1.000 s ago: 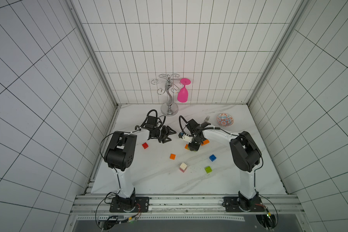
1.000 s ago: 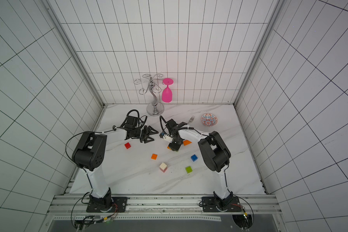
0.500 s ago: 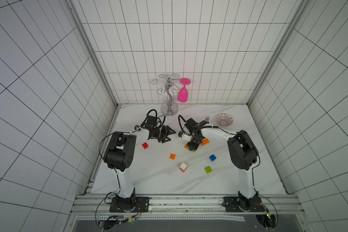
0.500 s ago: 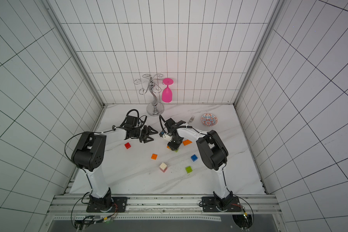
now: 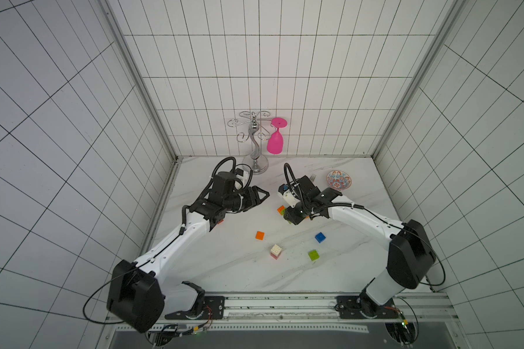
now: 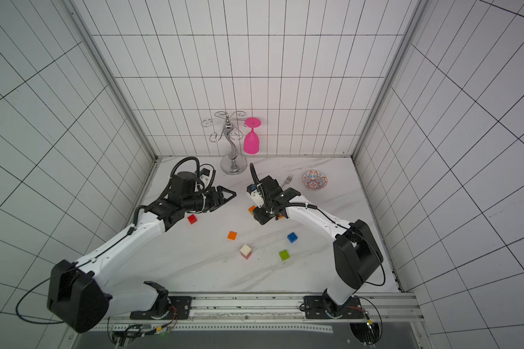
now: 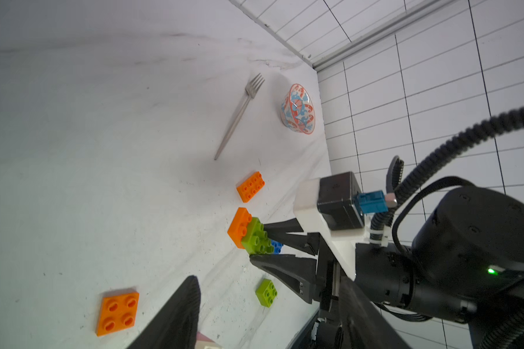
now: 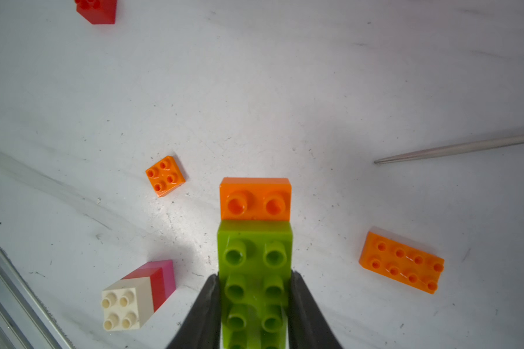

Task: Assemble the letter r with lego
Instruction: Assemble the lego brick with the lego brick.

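Lime-green long brick [image 8: 254, 272] clamped in right fingers [image 8: 303, 308], overlapping orange brick [image 8: 254, 198]; left fingers [image 7: 176, 314] apart, empty. Uneven press could tip or unseat joint.

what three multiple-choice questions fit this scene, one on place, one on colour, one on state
1. Where is the fork? A lying beside the bowl; B inside the bowl; C standing upright.
2. What colour is the long brick that the right gripper holds? A red; B lime green; C blue.
3. How is the left gripper? A shut on a brick; B shut, empty; C open, empty.
Answers: 1 A, the left wrist view shows it flat next to the bowl; 2 B, the jaws pinch a lime green brick; 3 C, its jaws stand apart with nothing between.
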Controlling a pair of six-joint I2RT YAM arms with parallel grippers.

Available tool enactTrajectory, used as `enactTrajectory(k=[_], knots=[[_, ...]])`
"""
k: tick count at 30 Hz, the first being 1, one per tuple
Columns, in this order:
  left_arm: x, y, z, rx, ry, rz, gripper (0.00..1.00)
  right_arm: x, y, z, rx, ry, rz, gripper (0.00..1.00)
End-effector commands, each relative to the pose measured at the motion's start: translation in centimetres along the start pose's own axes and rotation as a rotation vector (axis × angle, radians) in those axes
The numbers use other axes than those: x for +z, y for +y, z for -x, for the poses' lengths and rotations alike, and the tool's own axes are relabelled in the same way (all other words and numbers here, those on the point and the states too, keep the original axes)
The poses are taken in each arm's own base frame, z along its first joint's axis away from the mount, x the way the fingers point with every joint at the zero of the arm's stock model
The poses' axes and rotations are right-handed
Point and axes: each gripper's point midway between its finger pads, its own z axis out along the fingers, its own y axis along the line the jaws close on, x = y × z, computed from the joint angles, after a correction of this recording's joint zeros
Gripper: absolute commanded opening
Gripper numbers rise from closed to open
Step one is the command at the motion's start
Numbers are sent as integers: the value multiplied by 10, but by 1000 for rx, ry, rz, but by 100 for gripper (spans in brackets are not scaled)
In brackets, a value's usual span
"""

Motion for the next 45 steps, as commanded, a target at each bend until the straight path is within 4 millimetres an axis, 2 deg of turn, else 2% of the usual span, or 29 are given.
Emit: enactTrajectory(k=[1, 6, 10, 13, 18, 28, 34, 45], knots=[[-1, 41, -38, -101, 7, 120, 65, -9, 20, -6, 32, -37, -10, 0], [-11, 63, -82, -188, 20, 107, 65, -20, 59, -8, -38, -68, 65, 0], [-14, 82, -109, -266, 39, 82, 64, -12, 88, -21, -88, -3, 109, 0], [-11, 95, -125, -318, 60, 60, 63, -2, 94, -30, -93, 45, 93, 0], [-5, 111, -140, -379, 77, 46, 63, 6, 99, -38, -106, 106, 66, 0], [4, 129, -156, -427, 113, 62, 62, 19, 103, -45, -146, 169, 27, 0], [6, 130, -157, -423, 120, 67, 62, 22, 105, -39, -149, 161, 9, 0], [7, 132, -157, -421, 122, 72, 62, 25, 102, -43, -111, 169, -45, 0]])
